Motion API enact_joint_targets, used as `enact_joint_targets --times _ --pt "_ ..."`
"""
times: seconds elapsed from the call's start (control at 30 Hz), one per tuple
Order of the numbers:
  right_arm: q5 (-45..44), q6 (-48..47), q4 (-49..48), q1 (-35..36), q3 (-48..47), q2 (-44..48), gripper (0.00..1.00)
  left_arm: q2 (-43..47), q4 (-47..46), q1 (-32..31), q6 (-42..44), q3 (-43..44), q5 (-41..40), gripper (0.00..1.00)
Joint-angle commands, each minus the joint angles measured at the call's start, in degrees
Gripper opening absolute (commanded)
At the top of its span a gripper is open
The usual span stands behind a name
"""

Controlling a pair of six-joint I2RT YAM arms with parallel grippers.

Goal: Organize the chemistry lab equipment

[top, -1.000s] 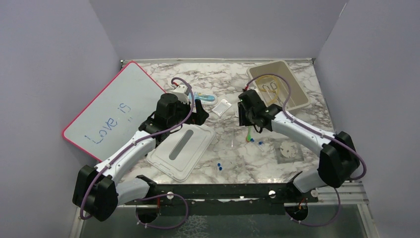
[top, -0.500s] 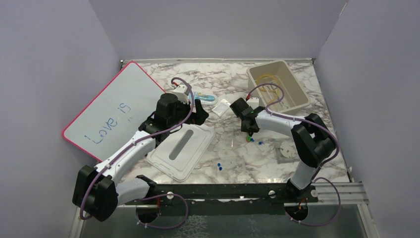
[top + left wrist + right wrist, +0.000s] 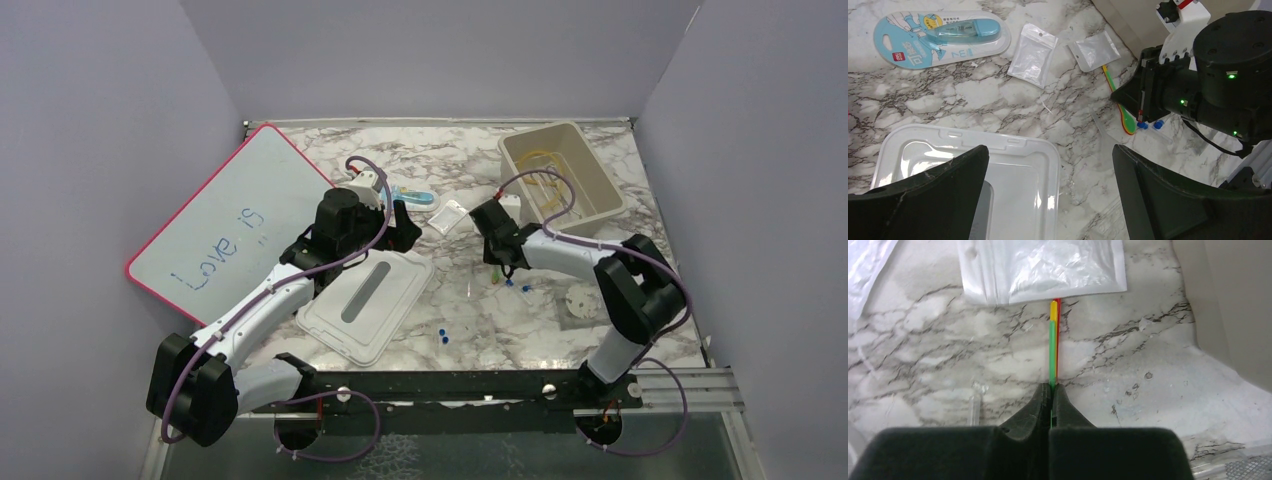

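My right gripper point(image 3: 1051, 387) is shut on a thin green stick point(image 3: 1052, 350) with a yellow tip, which lies on the marble pointing at a clear plastic bag point(image 3: 1048, 265). From above, that gripper point(image 3: 498, 268) is low over the table's middle, left of the beige bin point(image 3: 606, 170) holding amber tubing point(image 3: 545, 165). In the left wrist view the stick point(image 3: 1114, 91) ends in a flat multicoloured blade beside two blue-capped clear tubes point(image 3: 1150, 125). My left gripper point(image 3: 1049, 150) hangs open and empty above the white lid's corner.
A white lid point(image 3: 365, 300) lies front left and a pink-framed whiteboard point(image 3: 215, 215) leans at the left wall. A blue correction-tape pack point(image 3: 938, 35) and a second clear bag point(image 3: 1032, 55) lie behind. More blue-capped tubes point(image 3: 443, 335) and a clear round piece point(image 3: 585, 303) sit near the front.
The right arm folded in and lowered, and its jaws went from part open to shut on the green stick. The left arm has not moved.
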State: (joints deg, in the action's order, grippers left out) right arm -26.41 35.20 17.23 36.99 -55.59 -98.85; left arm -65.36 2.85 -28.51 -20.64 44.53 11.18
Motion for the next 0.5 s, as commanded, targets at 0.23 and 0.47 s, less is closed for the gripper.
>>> enact_joint_targets --times 0.23,0.47 --pt "4.9 -15.28 -8.59 0.14 -0.63 18.62 0.0 -0.38 -1.72 0.12 0.01 1.5 4.03 0.97" --pt "-2.57 -23.45 -7.55 -2.34 -6.63 22.8 0.01 0.08 -2.59 0.12 -0.01 1.03 6.71 0.97"
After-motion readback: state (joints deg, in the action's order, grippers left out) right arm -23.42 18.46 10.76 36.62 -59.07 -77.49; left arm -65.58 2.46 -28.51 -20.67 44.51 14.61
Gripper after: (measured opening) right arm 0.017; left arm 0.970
